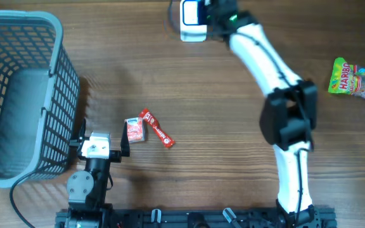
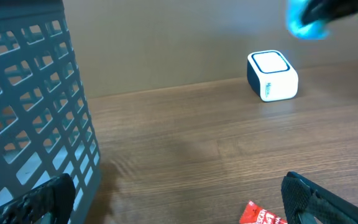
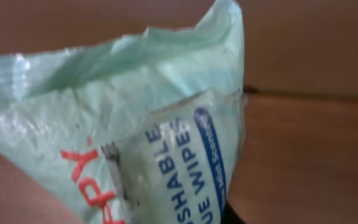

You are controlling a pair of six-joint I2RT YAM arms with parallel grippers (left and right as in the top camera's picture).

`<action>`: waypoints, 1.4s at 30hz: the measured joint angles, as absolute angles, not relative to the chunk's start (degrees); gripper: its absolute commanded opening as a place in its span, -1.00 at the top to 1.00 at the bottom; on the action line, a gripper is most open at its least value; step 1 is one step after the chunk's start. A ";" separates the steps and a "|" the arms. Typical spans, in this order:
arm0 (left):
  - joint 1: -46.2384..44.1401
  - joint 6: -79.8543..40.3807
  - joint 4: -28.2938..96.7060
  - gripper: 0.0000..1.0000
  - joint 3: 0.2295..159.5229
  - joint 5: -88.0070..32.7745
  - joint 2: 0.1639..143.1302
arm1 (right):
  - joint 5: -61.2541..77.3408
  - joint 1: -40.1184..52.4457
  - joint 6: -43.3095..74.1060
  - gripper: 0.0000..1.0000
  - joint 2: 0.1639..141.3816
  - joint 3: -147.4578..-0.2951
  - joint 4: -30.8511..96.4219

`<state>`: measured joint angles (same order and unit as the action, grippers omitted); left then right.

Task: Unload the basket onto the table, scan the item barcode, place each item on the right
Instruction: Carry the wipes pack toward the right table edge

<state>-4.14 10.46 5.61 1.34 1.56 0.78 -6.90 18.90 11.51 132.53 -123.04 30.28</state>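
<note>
Clamped on the wipes pack (image 3: pixel 154 143), the right gripper (image 1: pixel 213 12) sweeps fast past the scanner (image 1: pixel 192 20); the left gripper (image 1: pixel 103 135) idles open.

Table (image 1: pixel 220 126): brown wood grain, darker streaks.
Basket (image 1: pixel 65 114): grey-blue, open lattice of square holes.
Scanner (image 2: pixel 272 76): white, navy side and navy outline round top face.
Wipes pack (image 3: pixel 135 143): pale mint green, translucent; blue lettering, blue oval with white text, red letters lower left (only partly legible).
Candy bag (image 1: pixel 358 79): bright green, yellow and red print.
Wrapper (image 1: pixel 158 129): red, white lettering.
Small box (image 1: pixel 134 130): red and white.
Right arm (image 1: pixel 265 63): white shell, black joints.
Left fingers (image 2: pixel 319 199): black.
</note>
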 measured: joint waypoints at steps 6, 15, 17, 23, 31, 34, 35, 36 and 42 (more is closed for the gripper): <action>-4.14 10.46 5.58 -1.00 1.34 1.56 0.80 | -20.12 -2.83 11.07 0.91 113.32 -127.66 52.80; -4.14 10.46 5.61 -1.00 1.34 1.56 0.80 | -19.44 -31.66 18.41 0.91 125.43 -121.67 63.46; -4.14 10.46 5.61 -1.00 1.34 1.56 0.80 | -17.89 -34.48 18.85 0.91 126.54 -121.62 63.31; -4.14 10.46 5.58 -1.00 1.34 1.56 0.80 | -15.38 -34.28 18.85 0.91 129.47 -121.62 61.65; -4.14 10.46 5.58 -1.00 1.34 1.56 0.80 | -7.51 -34.28 21.61 0.91 129.43 -111.09 69.38; -4.14 10.46 5.58 -1.00 1.34 1.56 0.80 | -10.15 -34.28 23.03 0.32 129.45 -104.01 64.16; -4.14 10.46 5.61 -1.00 1.34 1.56 0.80 | -10.79 -34.28 23.16 0.19 129.45 -102.74 63.55; -4.14 10.46 5.61 -1.00 1.34 1.56 0.80 | -11.20 -34.28 23.31 -0.36 129.45 -102.37 63.26; -4.14 10.46 5.58 -1.00 1.34 1.56 0.80 | -7.81 -33.67 23.79 -0.99 121.73 -107.13 65.49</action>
